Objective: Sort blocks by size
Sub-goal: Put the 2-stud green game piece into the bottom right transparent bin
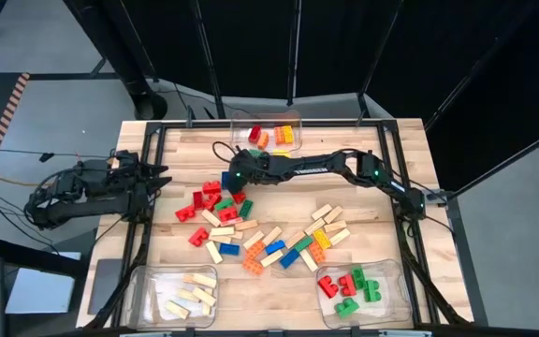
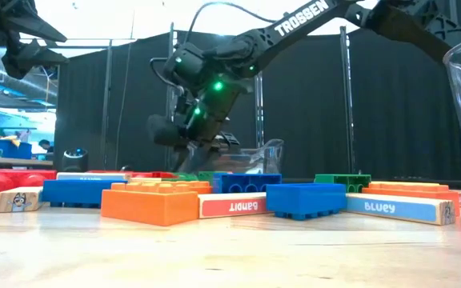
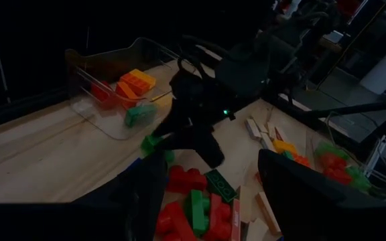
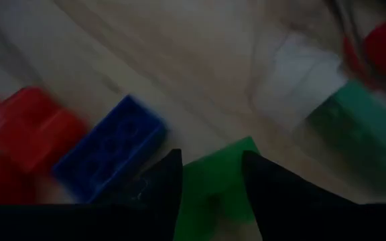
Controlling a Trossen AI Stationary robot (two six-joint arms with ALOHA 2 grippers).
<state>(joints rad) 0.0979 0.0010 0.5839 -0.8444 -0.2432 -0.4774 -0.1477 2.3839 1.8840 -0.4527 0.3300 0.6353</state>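
Note:
Loose blocks (image 1: 269, 239), studded coloured ones and pale wooden bars, lie spread over the middle of the table. My right gripper (image 4: 212, 155) reaches to the pile's far left part (image 1: 235, 178), just in front of the far bin. A green block (image 4: 213, 187) sits between its fingers. A blue block (image 4: 109, 154) and red blocks (image 4: 25, 134) lie just beside it on the wood. My left gripper (image 1: 162, 178) waits open at the table's left edge, holding nothing. My right gripper has the green block between its two fingers, and the block's top face (image 4: 210, 177) fills the gap from one finger to the other. The fingers slant down from the table's right. The dark fingers hide the block's sides. The block lies on the table.
A clear bin (image 1: 269, 136) at the far middle holds orange, red, yellow and green blocks. The near-left bin (image 1: 181, 295) holds wooden bars. The near-right bin (image 1: 358, 295) holds red and green blocks. Bare wood lies at the table's far left and far right.

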